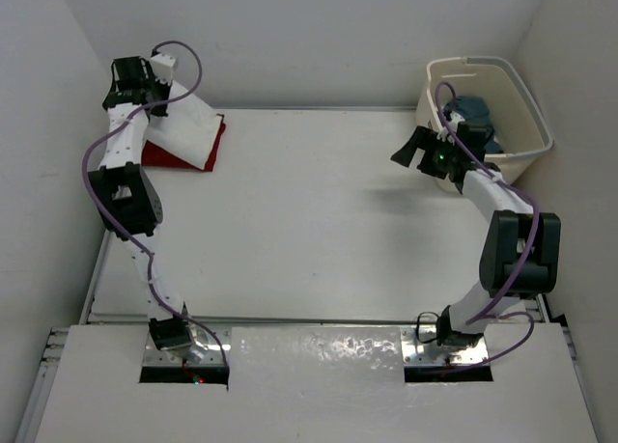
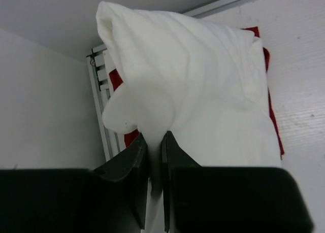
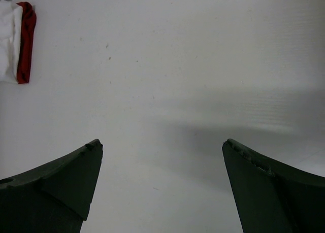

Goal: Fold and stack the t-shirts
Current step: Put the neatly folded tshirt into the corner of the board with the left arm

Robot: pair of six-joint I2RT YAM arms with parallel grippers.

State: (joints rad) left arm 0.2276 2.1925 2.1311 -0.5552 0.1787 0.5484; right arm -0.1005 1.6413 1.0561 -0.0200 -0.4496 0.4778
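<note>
A white t-shirt (image 1: pixel 196 134) lies on a folded deep red t-shirt (image 1: pixel 166 156) at the table's far left corner. My left gripper (image 1: pixel 153 88) is shut on the white t-shirt (image 2: pixel 193 86) and lifts its left edge; red cloth (image 2: pixel 273 121) shows beneath. The dark teal-blue t-shirt (image 1: pixel 480 115) lies inside the cream basket (image 1: pixel 526 100) at the far right. My right gripper (image 1: pixel 413 149) is open and empty above bare table, just left of the basket. In the right wrist view (image 3: pixel 162 146) the white (image 3: pixel 7 40) and red (image 3: pixel 25 40) shirts show far off.
Walls close in the table at the back and both sides. A metal rail (image 2: pixel 101 106) runs along the table's left edge beside the shirt pile. Bare white table lies between the two arms.
</note>
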